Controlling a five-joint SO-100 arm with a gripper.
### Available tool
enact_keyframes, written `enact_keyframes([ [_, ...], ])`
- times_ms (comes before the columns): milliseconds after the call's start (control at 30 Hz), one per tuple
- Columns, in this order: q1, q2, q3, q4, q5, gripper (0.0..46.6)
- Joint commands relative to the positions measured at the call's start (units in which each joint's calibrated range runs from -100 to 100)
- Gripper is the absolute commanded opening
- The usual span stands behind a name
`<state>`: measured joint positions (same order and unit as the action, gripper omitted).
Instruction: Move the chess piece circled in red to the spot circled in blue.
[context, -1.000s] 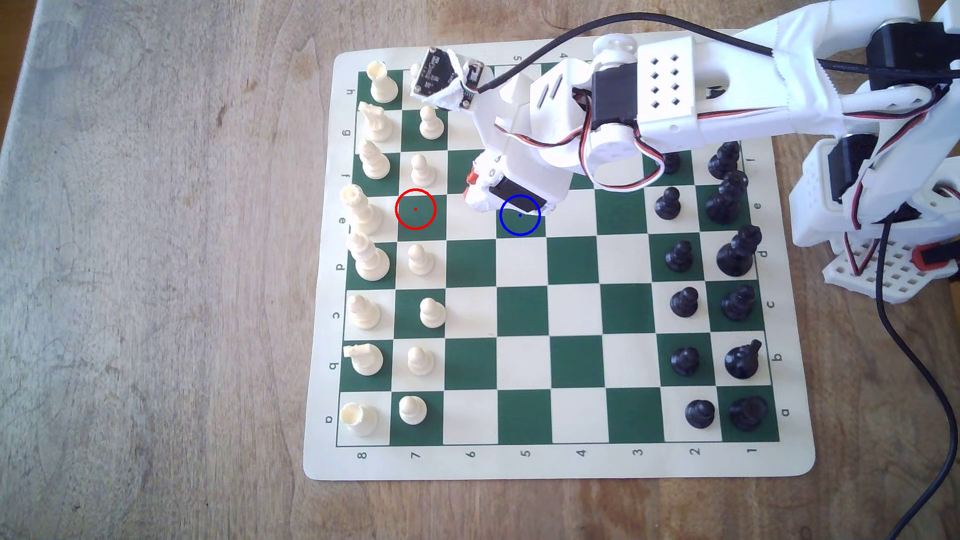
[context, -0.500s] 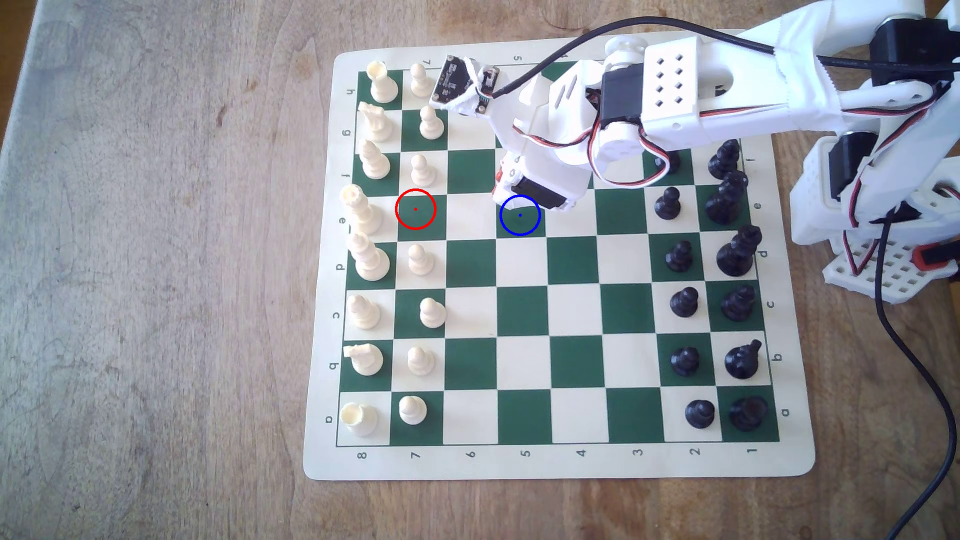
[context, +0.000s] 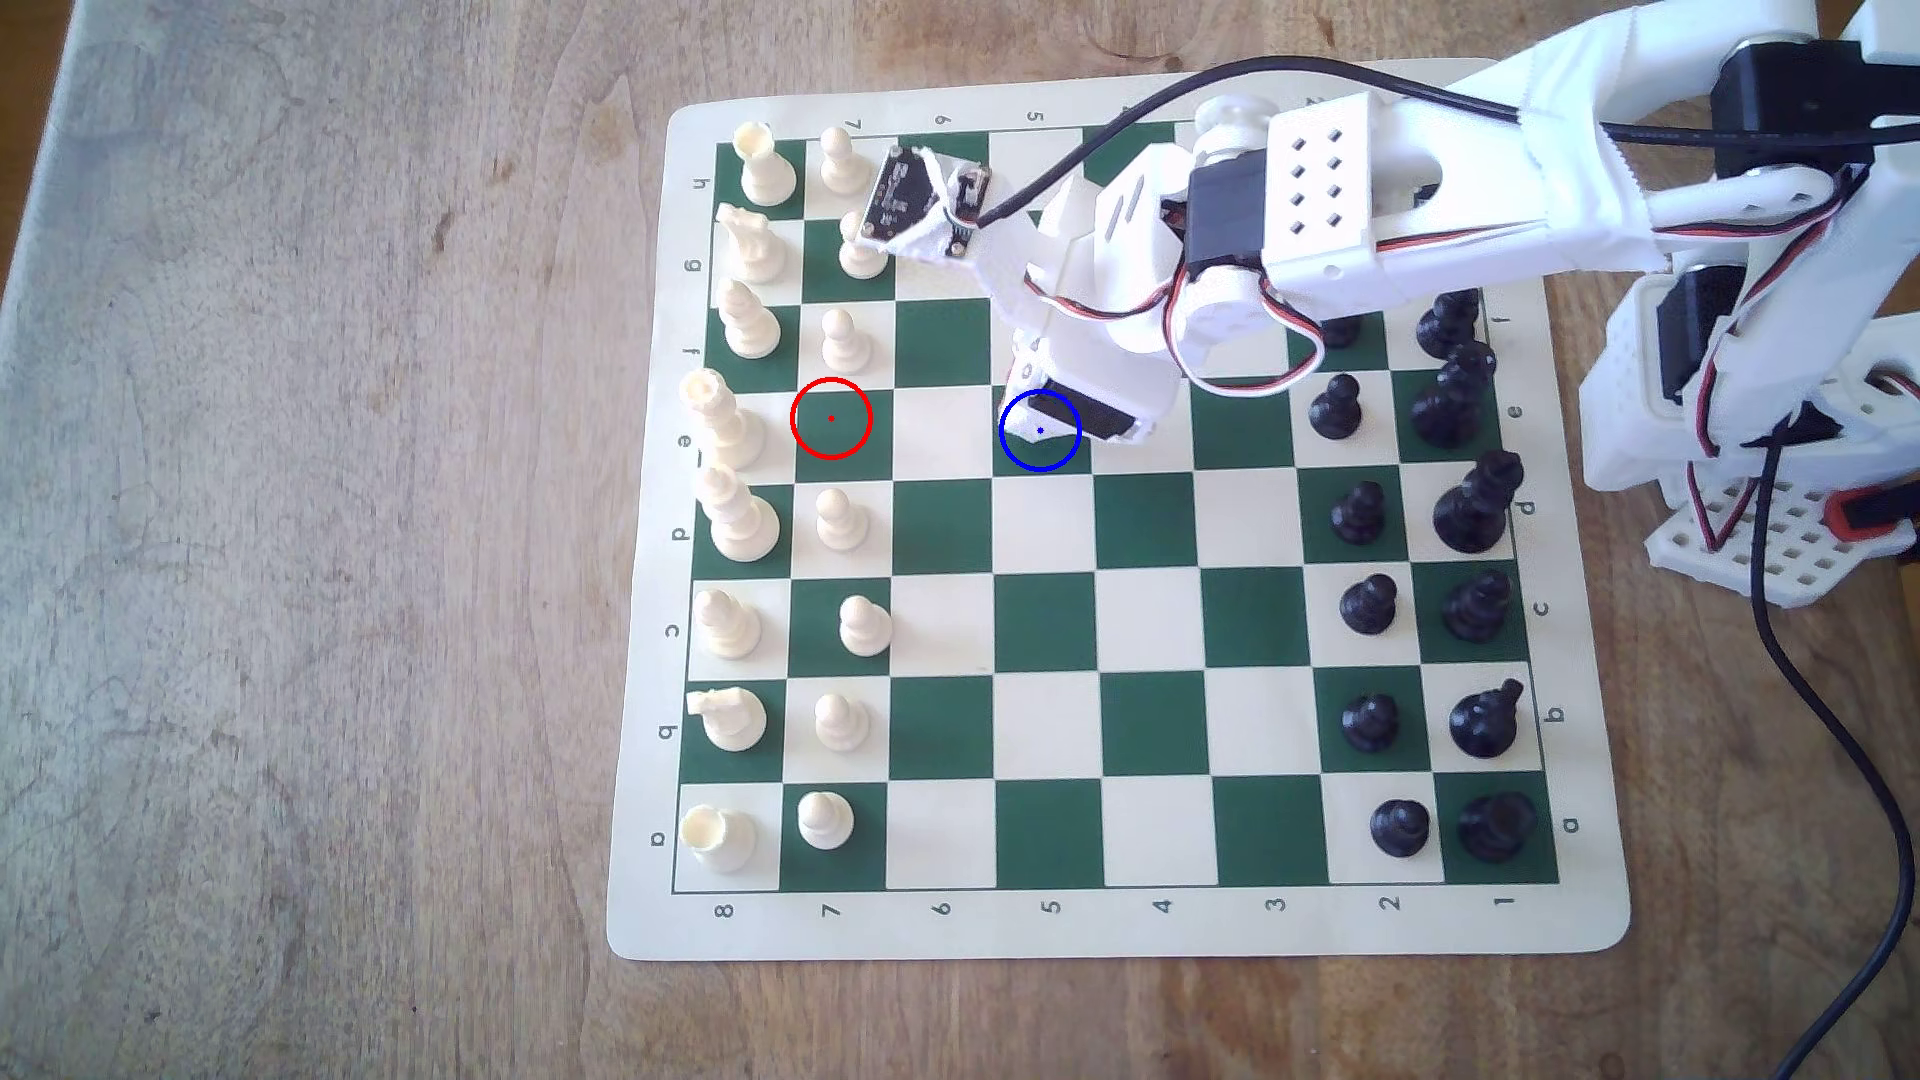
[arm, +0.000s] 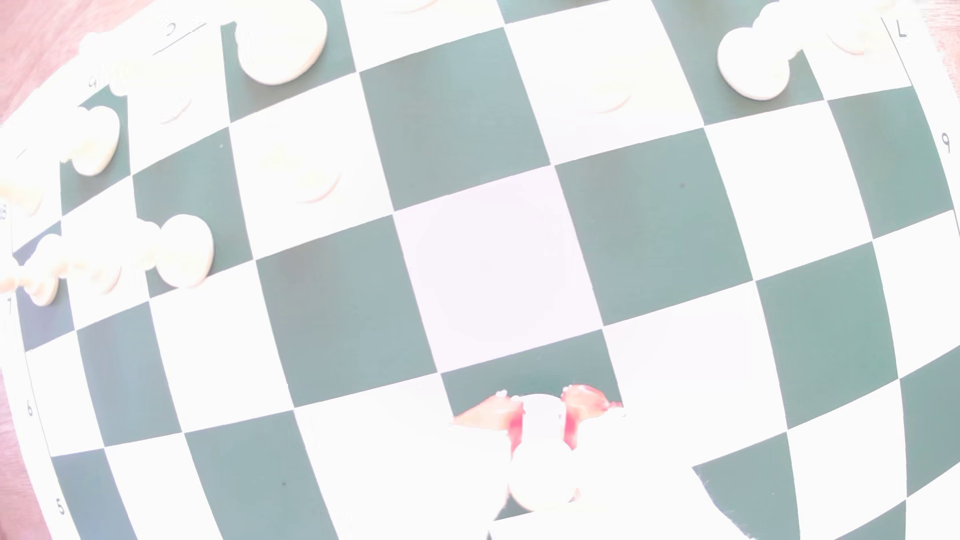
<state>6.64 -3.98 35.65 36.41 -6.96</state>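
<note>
While washed out in the wrist view, the small cream pawn (arm: 543, 457) with round head sits pinched between the gripper's (arm: 540, 415) red-tipped fingers (arm: 584, 402), over the blue-ringed green square (context: 1049, 454), vacant squares all around, black pawns (context: 1335, 407) well apart at the exterior view's right.

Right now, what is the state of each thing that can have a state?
White end effector with red pads: shut on the small cream-white plastic pawn.
Small cream-white plastic pawn: held, over the blue-ringed green square.
Red-ringed green square: vacant.
Blue-ringed green square: partly covered by the end effector.
</note>
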Motion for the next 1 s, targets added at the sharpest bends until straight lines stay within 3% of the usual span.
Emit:
enact_keyframes([
  [0, -0.65, 0.75, -2.11, -0.13, -0.1, 0.4],
  [967, 0.6, 4.91, -6.28, -1.85, 0.24, 0.6],
])
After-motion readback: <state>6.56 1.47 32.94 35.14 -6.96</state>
